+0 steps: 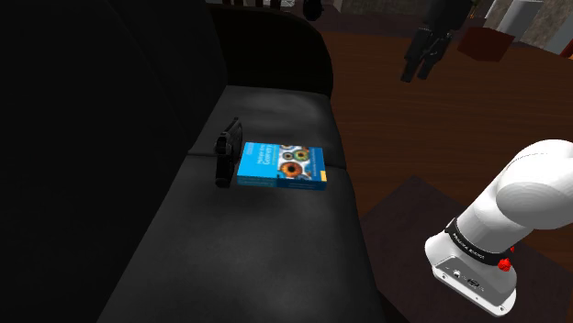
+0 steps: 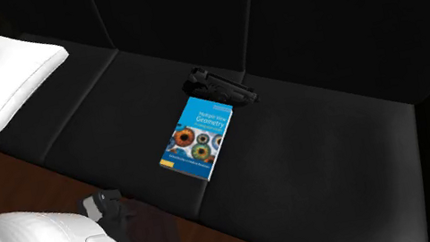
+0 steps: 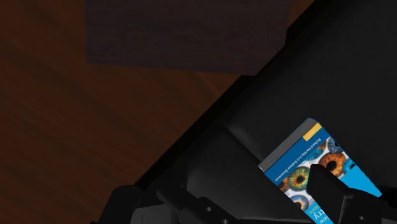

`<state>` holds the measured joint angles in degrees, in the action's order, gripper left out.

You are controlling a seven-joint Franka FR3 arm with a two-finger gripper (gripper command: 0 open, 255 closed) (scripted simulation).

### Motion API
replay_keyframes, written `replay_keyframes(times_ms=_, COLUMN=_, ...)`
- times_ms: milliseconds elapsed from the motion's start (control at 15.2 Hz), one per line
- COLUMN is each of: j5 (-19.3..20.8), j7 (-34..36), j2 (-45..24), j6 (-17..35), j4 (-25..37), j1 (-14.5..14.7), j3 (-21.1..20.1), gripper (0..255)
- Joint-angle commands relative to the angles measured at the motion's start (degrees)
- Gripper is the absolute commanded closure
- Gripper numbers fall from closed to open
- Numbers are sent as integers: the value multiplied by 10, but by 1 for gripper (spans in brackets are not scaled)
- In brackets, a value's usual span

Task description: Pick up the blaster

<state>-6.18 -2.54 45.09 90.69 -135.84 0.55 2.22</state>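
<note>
A: Left to right?
B: The black blaster (image 1: 226,152) lies on the sofa (image 1: 275,266), against the book (image 1: 282,166). The gripper (image 1: 418,64) hangs by the sofa's edge, close to the book.
A: Jaws?
B: Spread wide, holding nothing. The book lies near one finger (image 3: 327,188); the blaster lies beyond it, farther from the jaws.

The arm (image 1: 528,193) at the shoulder view's lower right is a glossy white, rounded shell ringed by a black band with tiny white lettering and a small red mark, ending in a flat white flange with dark ports, while the matte black fingers (image 3: 332,191) carry small round screw holes near their bases.
</note>
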Motion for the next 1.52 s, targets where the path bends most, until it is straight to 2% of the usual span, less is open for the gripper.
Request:
replay_keyframes(times_ms=0, j5=0, j7=0, j2=0, j6=0, j4=0, j1=0, j3=0, gripper=0)
replay_keyframes(times_ms=396, j5=-49, j7=129, j2=-57, j6=55, j4=7, j1=7, j3=-86, gripper=0)
replay_keyframes(times_ms=792, j5=-76, j7=255, j2=-149, j6=112, j4=48, j1=6, j3=-167, gripper=0)
replay_keyframes(times_ms=1122, j5=-73, j7=364, j2=-246, j6=154, j4=106, j1=-1, j3=-228, gripper=0)
replay_keyframes(times_ms=1452, j5=-39, j7=480, j2=-360, j6=185, j4=185, j1=-6, j3=-279, gripper=0)
